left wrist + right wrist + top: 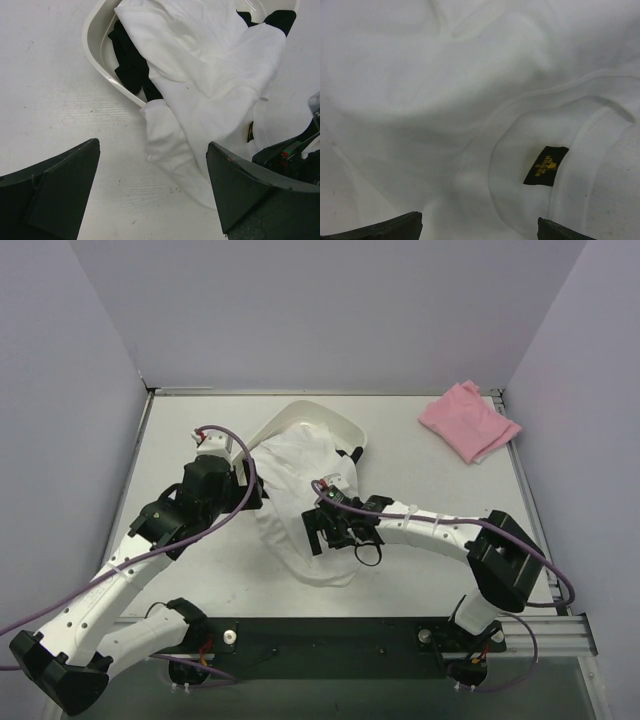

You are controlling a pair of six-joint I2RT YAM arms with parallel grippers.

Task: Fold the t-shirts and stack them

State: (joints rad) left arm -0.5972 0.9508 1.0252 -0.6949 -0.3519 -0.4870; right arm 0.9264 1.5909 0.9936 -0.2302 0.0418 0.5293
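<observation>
A white t-shirt (pixel 300 495) hangs out of a white tub (pixel 335 421) and spreads crumpled onto the table; no daisy print shows. Its black neck tag with yellow print (pixel 546 166) lies inside the collar. A pink t-shirt (pixel 468 420) lies folded at the back right. My left gripper (pixel 262 496) is open and empty at the shirt's left edge, with bare table between its fingers (pixel 60 195). My right gripper (pixel 322 530) is open and empty low over the white shirt (pixel 445 90), near the collar.
The tub (pixel 95 45) also holds a black garment (pixel 129 60) under the white shirt (pixel 200 65). The right gripper's body (pixel 295 155) shows close to my left gripper's right finger. Walls enclose the table on the left, back and right.
</observation>
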